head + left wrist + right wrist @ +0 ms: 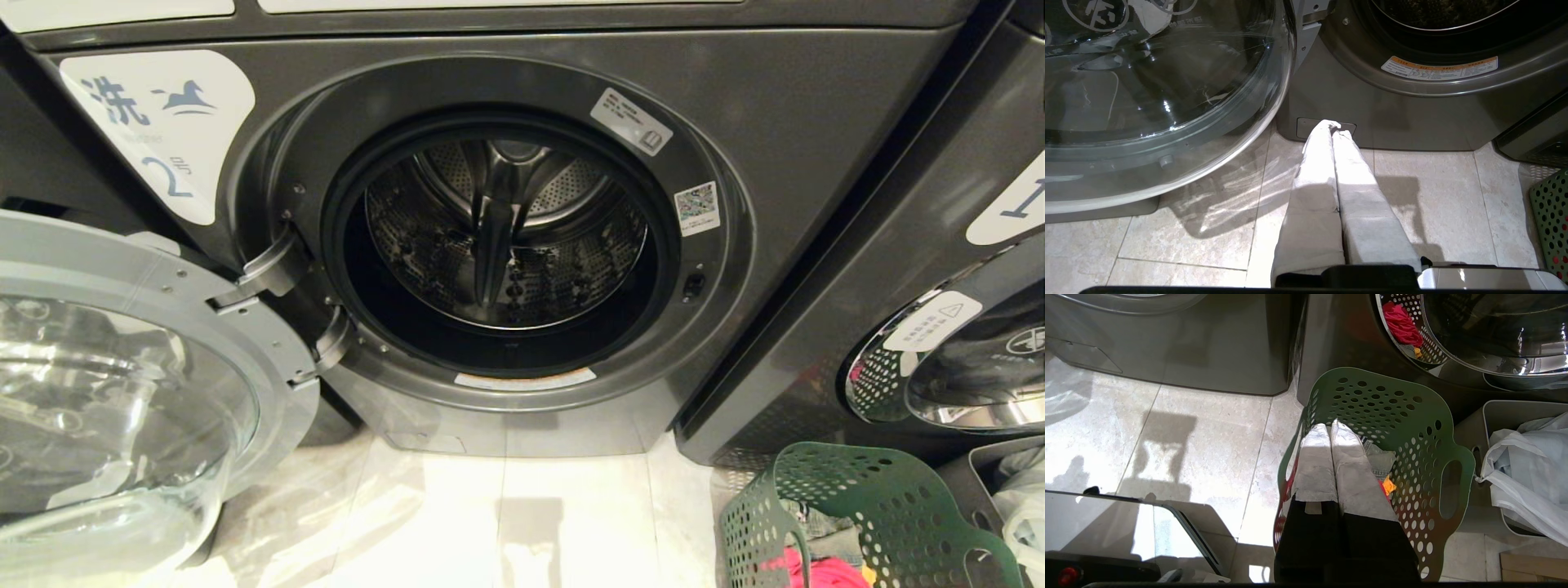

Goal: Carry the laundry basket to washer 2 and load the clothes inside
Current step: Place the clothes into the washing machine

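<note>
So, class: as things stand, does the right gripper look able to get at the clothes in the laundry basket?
Probably yes. The right gripper, shut, hangs above the open-topped laundry basket, and the clothes lie uncovered below it. It would have to open first.

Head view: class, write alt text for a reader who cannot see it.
Washer 2 stands with its door swung open to the left and its drum empty. The laundry basket sits on the floor at lower right, the clothes inside it.

The left gripper (1333,124) is held low with its fingers pressed together; the right gripper (1329,426) is likewise closed, nothing gripped.
</note>
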{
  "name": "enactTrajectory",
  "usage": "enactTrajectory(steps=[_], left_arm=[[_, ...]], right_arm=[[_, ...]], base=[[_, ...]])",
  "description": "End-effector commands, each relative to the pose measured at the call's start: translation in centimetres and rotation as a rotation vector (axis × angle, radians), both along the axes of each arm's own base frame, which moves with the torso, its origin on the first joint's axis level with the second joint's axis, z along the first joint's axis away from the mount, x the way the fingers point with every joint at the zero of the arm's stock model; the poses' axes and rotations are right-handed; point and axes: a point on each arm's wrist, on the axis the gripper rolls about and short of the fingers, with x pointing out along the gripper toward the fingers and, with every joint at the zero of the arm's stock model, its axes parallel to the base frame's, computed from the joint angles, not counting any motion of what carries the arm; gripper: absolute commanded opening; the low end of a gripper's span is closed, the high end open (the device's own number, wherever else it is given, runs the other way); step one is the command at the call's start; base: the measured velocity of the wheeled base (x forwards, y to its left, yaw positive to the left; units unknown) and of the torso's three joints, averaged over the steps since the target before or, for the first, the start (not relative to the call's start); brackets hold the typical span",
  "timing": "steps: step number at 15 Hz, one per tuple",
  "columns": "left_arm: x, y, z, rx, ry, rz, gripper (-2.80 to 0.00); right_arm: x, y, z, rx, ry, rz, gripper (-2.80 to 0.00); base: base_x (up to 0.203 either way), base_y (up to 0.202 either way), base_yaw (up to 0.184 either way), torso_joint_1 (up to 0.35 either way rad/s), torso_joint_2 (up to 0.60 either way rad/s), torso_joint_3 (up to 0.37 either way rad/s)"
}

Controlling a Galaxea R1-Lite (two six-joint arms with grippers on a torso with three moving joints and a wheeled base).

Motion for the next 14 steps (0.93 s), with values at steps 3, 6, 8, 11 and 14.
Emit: enactTrajectory(steps=[3, 6, 8, 11, 14], left_arm=[[0.0, 0.0, 0.0, -0.001, 0.0, 0.0, -2.8], [0.0, 0.0, 0.0, -0.001, 0.0, 0.001, -2.8], [0.0, 0.0, 0.0, 0.0, 0.0, 0.001, -2.8], [0.0, 0.0, 0.0, 0.002, 0.0, 0.001, -2.8], [0.0, 0.0, 0.0, 0.002, 0.0, 0.0, -2.8]], right_arm=[[0.0, 0.0, 0.0, -0.002, 0.003, 0.0, -2.8], [-0.4, -0.1, 1.3, -0.025, -0.048, -0.025, -2.8], [-1.5, -0.1, 4.5, -0.033, -0.148, -0.041, -2.8], [-0.7, -0.2, 10.1, -0.001, -0.083, -0.095, -2.8], [4.4, -0.3, 12.3, 0.117, 0.194, -0.174, -2.8]], base=[[0.0, 0.0, 0.0, 0.0, 0.0, 0.0], [0.0, 0.0, 0.0, 0.0, 0.0, 0.0], [0.0, 0.0, 0.0, 0.0, 0.0, 0.0], [0.0, 0.0, 0.0, 0.0, 0.0, 0.0], [0.0, 0.0, 0.0, 0.0, 0.0, 0.0]])
